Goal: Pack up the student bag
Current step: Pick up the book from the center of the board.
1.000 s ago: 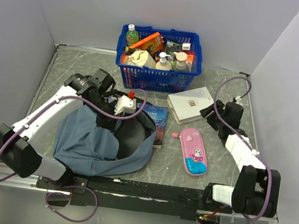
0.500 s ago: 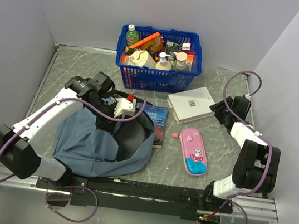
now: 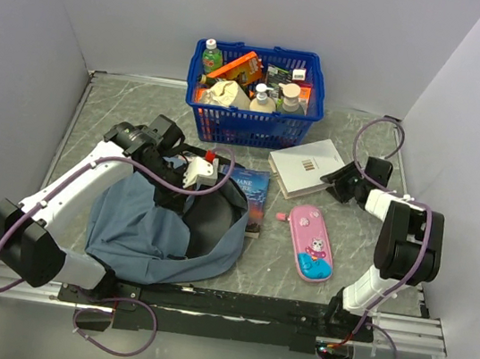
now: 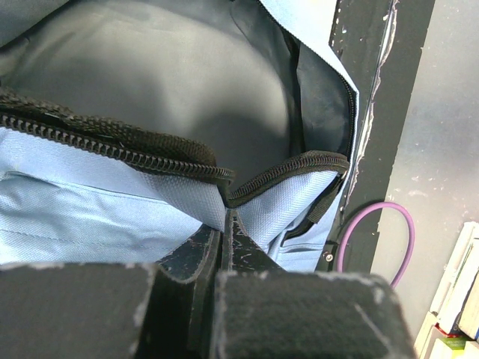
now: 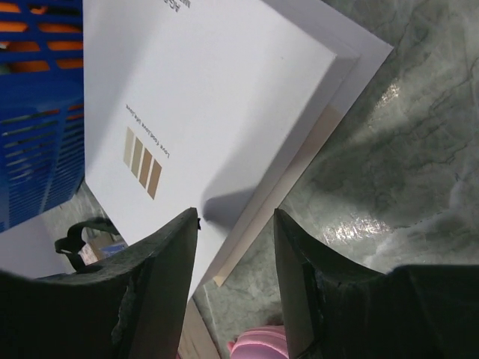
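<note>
A blue plastic basket [image 3: 250, 123] crammed with bottles and packets stands at 12 o'clock on the grey marbled tabletop [image 3: 119, 112]. Just in front of it, toward 2 o'clock, lies a thick white book [image 3: 305, 166] printed with four tan bars. A pink pencil case [image 3: 310, 242] lies at 4 o'clock. A dark-blue paperback [image 3: 253, 196] sits near the middle, its left edge tucked under the student bag [image 3: 155, 230].

The student bag fills the 8 o'clock part of the tabletop. It is soft, slumped grey-blue fabric with its mouth gaping toward 3 o'clock and a smooth grey lining visible inside. A coarse black zip [image 4: 112, 138] runs along its rim, and the outer cloth is a fine woven weave. A purple cable [image 4: 378, 235] loops beside it.

The left hand [image 4: 224, 218] is clamped tight on the bag's rim where the two zip ends meet, with fabric pinched between its dark, scuffed fingers. The right hand [image 5: 236, 224] is spread apart over the near edge of the white book, one finger above the cover and the other above bare tabletop. I cannot tell whether it touches the book.
</note>
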`<state>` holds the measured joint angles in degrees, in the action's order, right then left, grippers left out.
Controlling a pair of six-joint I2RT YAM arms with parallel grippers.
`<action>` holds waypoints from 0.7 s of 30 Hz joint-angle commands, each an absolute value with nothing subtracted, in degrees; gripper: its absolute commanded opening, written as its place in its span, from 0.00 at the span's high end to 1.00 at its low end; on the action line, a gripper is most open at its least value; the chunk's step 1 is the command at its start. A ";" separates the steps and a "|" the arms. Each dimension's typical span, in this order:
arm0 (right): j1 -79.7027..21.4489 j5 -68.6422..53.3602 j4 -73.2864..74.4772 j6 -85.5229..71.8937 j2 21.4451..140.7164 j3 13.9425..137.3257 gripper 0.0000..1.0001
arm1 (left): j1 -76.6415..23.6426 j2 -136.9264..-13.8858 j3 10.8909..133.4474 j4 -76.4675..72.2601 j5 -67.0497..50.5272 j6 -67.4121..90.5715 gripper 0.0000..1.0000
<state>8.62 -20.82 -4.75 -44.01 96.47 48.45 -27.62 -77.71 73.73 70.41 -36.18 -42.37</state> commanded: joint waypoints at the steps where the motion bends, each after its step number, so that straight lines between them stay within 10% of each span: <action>1: 8.18 -22.76 -6.68 -44.65 97.03 50.80 0.48 | -27.77 -76.46 74.53 69.61 -38.06 -42.54 0.99; 10: 6.59 -23.47 -11.33 -46.05 99.49 51.06 0.60 | -27.86 -75.94 74.18 69.00 -38.06 -41.66 0.99; 21: 5.01 -23.47 -18.01 -48.69 96.69 48.09 0.98 | -27.77 -75.59 73.83 68.56 -37.97 -40.70 0.99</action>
<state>7.46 -21.93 -8.56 -47.59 98.45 48.64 -27.62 -77.71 73.71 69.43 -36.16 -41.10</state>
